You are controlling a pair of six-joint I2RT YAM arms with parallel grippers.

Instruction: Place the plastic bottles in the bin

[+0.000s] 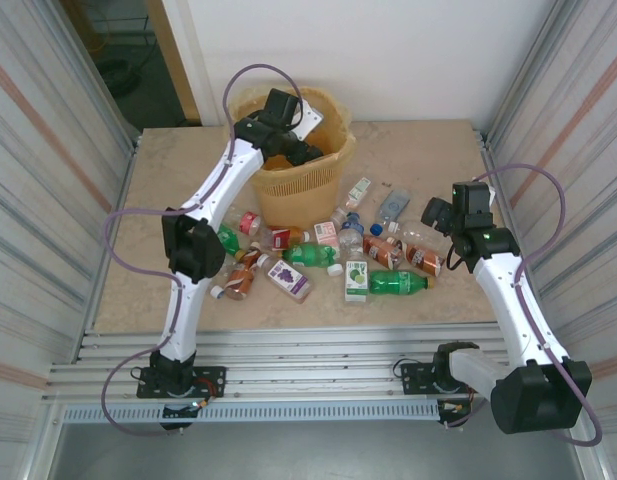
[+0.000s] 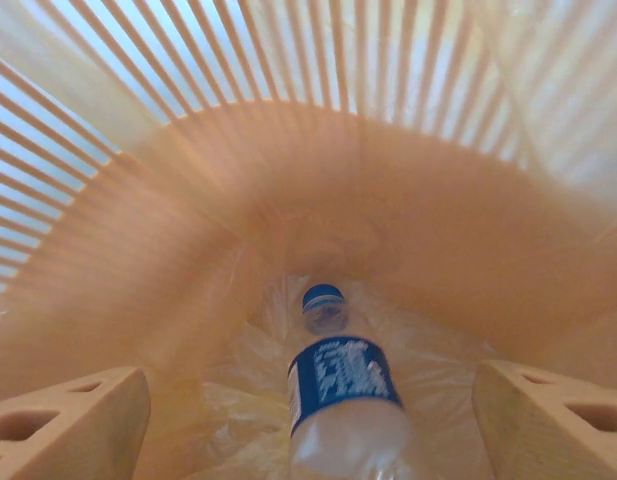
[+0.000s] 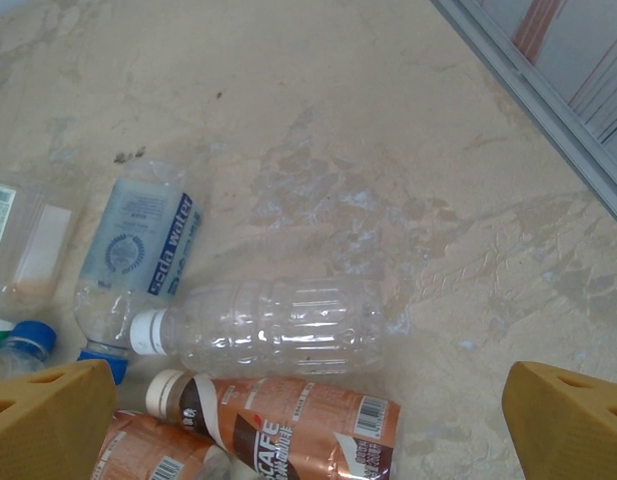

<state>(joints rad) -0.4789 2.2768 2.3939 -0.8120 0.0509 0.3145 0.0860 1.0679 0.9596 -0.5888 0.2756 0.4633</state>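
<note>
The bin (image 1: 300, 185) is slatted orange-yellow plastic, lined with a thin, crinkled, translucent film liner (image 2: 233, 395). A clear plastic bottle (image 3: 273, 330) looks glossy and ribbed. The table (image 3: 338, 150) is matt and mottled, perhaps stone-patterned laminate.

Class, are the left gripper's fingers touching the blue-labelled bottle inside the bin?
Apart. Left wrist view: bare liner shows between the bottle and both fingers.

I see left gripper (image 1: 304, 152) dipped into the bin (image 1: 288, 188); right gripper (image 1: 435, 213) hovers over the right end of the plastic bottles (image 1: 398, 283) strewn across the table (image 1: 148, 285)
</note>
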